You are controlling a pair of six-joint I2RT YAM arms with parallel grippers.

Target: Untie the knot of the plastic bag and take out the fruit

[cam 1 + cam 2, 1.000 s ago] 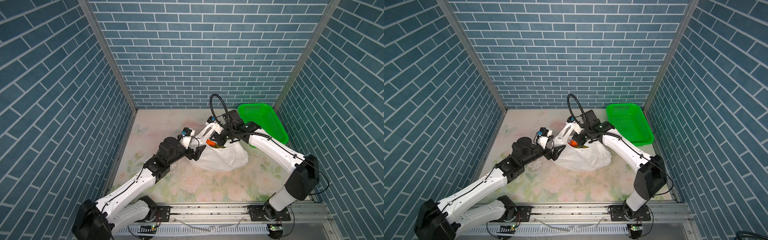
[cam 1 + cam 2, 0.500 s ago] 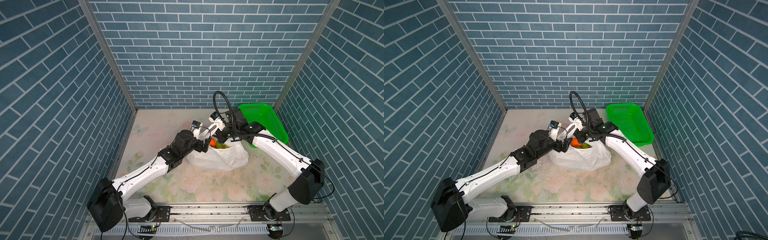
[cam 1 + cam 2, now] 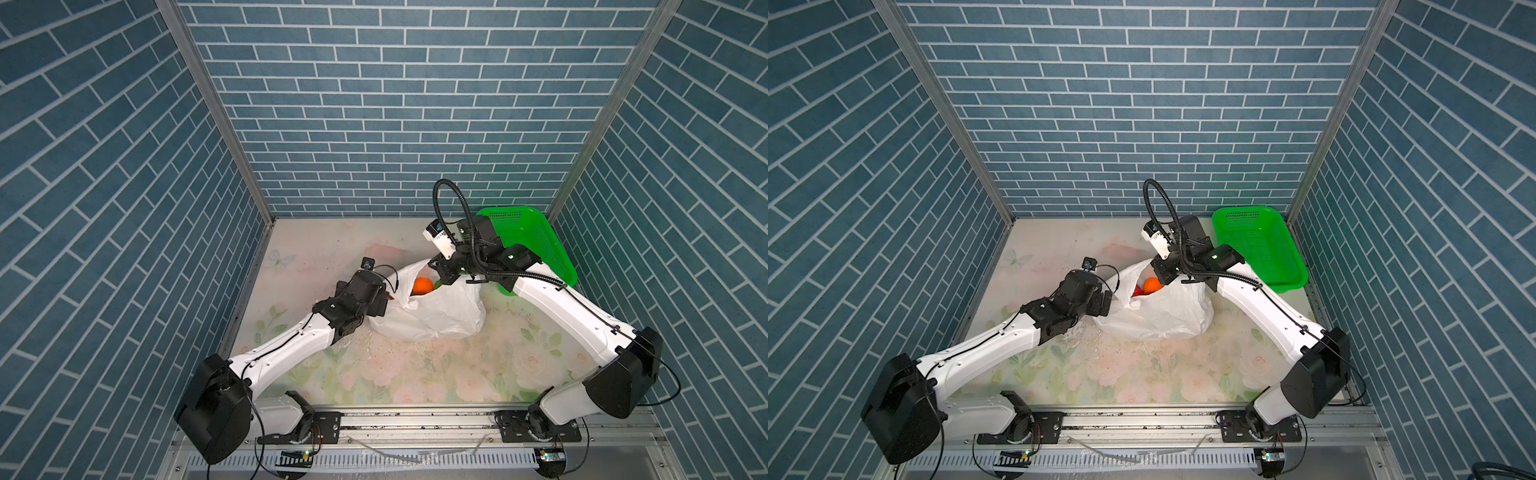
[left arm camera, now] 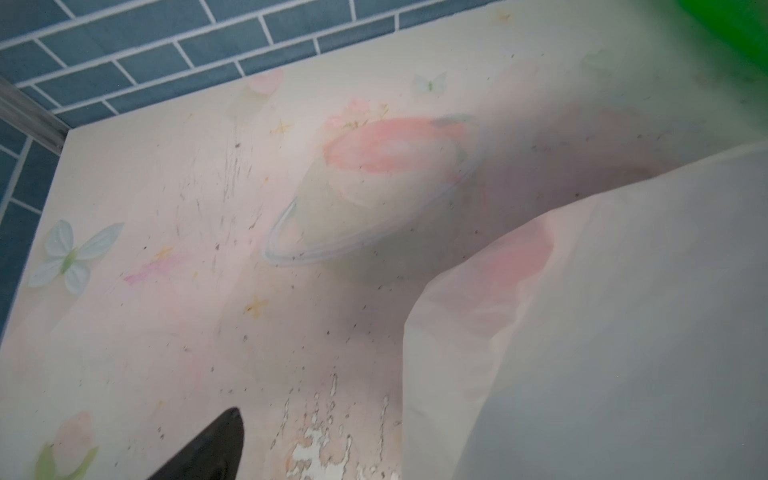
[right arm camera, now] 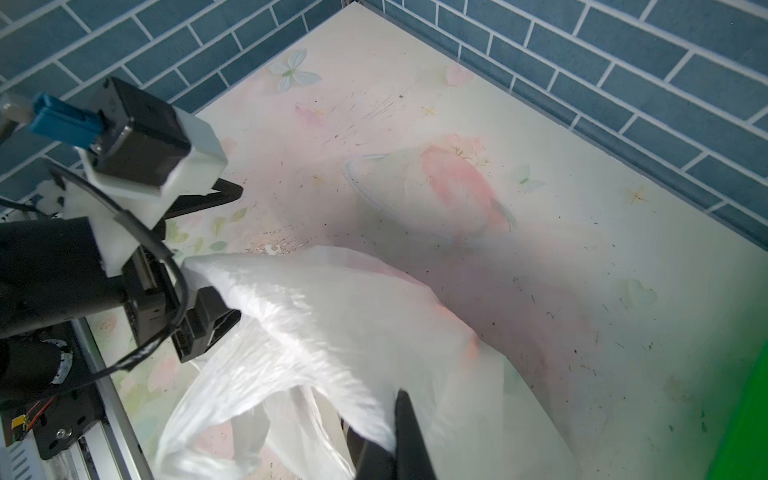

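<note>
The plastic bag [image 3: 436, 316] sits slumped in the middle of the floral table [image 3: 415, 374], its mouth gaping upward. The right gripper [image 3: 442, 277] is at the far right of that mouth, claw pinched together on the bag's rim. The right wrist view shows white film trapped between its dark fingers [image 5: 411, 440] and pulled taut.

Over at the left lip of the bag is the left gripper [image 3: 384, 301], claw spread wide. In the right wrist view the bunched rim lies between its two fingers, and I cannot tell whether either one touches it. From the left wrist camera only one black fingertip [image 4: 208, 449] shows, with the bag's pale wall filling one side.

Inside the opening, in both top views, an orange [image 3: 422, 286] lies on top. A sliver of green fruit [image 3: 437, 284] sits just beside it, right under the right gripper, and a red piece [image 3: 1139, 291] shows at the left edge of the mouth.

The green basket [image 3: 1258, 249] stands by the right wall behind the right arm, near the bag's right side.
</note>
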